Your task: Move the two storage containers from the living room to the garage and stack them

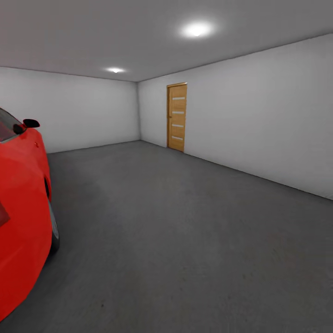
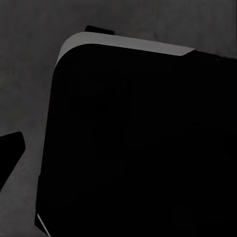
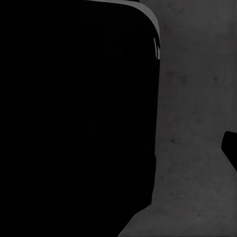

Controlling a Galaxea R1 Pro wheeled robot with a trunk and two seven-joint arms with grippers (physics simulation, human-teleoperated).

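Garage floor (image 1: 185, 240) is dark grey, mottled concrete beside a red car (image 1: 21, 222); fingers' state cannot be told.

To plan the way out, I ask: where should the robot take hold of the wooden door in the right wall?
No handle can be made out. The wooden door stands shut, flat in the right wall, so likely only a handle on its face could be gripped. Come from the front over the concrete floor, keeping off the red car.
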